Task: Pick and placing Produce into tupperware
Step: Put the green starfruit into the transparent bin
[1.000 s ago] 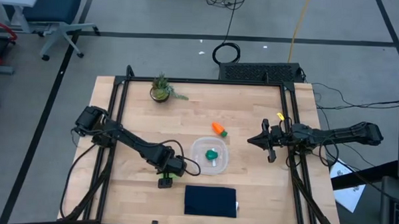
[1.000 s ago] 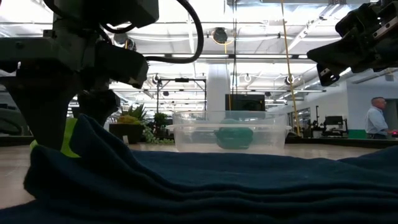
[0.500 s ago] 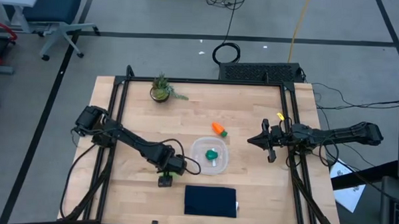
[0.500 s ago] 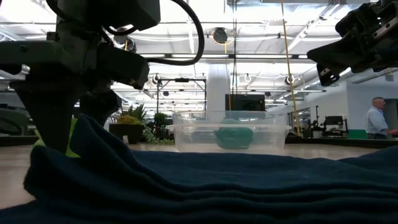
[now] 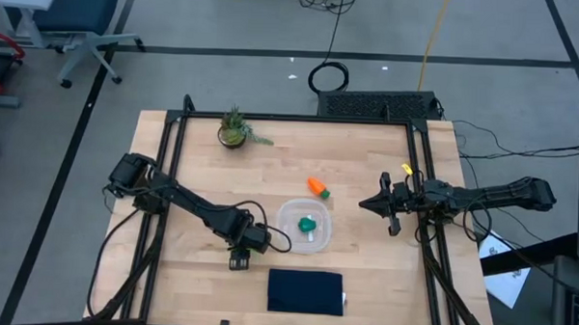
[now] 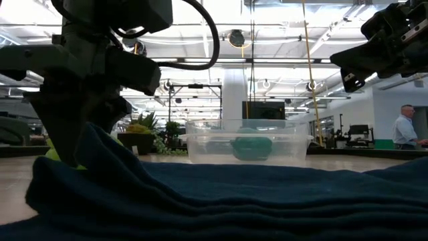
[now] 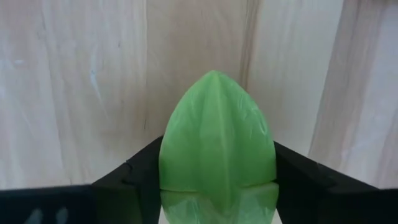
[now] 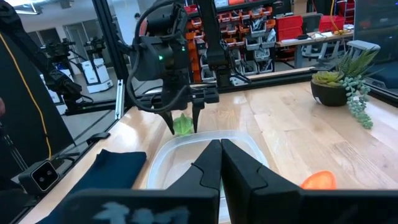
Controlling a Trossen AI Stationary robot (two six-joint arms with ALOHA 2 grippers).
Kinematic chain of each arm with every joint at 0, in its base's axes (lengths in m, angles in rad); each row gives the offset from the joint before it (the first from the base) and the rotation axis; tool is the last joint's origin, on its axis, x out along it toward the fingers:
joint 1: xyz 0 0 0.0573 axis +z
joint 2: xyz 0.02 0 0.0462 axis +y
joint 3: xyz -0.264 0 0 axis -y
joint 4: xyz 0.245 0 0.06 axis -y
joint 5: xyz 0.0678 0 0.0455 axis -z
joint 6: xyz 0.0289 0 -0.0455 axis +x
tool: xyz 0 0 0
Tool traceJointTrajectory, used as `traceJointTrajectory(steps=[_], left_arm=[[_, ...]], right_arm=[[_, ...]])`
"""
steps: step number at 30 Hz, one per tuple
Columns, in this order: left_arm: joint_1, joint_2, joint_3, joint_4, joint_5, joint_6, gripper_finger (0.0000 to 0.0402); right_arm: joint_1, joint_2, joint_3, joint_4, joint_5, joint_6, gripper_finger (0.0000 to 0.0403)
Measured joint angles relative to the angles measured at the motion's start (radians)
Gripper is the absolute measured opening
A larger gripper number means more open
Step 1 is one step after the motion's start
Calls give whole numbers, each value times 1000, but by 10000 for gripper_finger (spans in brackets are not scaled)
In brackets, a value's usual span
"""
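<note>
A thick light-green leafy piece (image 7: 216,134) lies on the wooden table between the fingers of my left gripper (image 7: 217,183), which points straight down at it left of the tupperware (image 5: 304,227). In the high view the left gripper (image 5: 240,248) hides the leaf. The clear tupperware holds a dark green lump (image 5: 309,222). An orange carrot (image 5: 318,188) lies on the table just beyond it. My right gripper (image 5: 362,205) hangs shut and level near the table's right edge, touching nothing. My left gripper pinches the leafy piece between its two fingers, at the side edges (image 7: 169,171) of its broad end. The fingers (image 8: 171,124) come from above, pointing down, across the leaf. The leaf lies on the table, its pointed tip sticking out past the fingers.
A folded dark navy cloth (image 5: 305,290) lies at the near edge, filling the low view's foreground. A potted spiky plant (image 5: 235,130) stands at the far left. Black frame rails (image 5: 169,158) run along the table's sides. A person (image 6: 404,130) stands in the room beyond.
My left gripper has stayed in place and its fingers have closed in from wide open onto the leafy piece's sides. The leaf still lies on the table.
</note>
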Motion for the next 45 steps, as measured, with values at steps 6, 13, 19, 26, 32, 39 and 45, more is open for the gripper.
traceJointTrajectory(steps=[6,13,19,26,32,39,45], left_arm=[[0,-18,-3,-46,2,8,246],[21,-35,-4,-107,16,48,216],[41,-36,8,-201,18,91,239],[50,-38,87,-224,-11,152,218],[67,-39,208,-228,-43,245,215],[99,-39,354,-302,-63,356,243],[158,-40,441,-395,-92,391,215]], right_arm=[[0,0,0,0,0,-8,0],[0,0,0,22,0,5,0],[0,0,0,39,0,0,0],[0,0,0,38,0,0,0],[0,0,0,38,0,2,0],[0,0,0,42,0,21,0],[0,-1,0,78,0,12,0]])
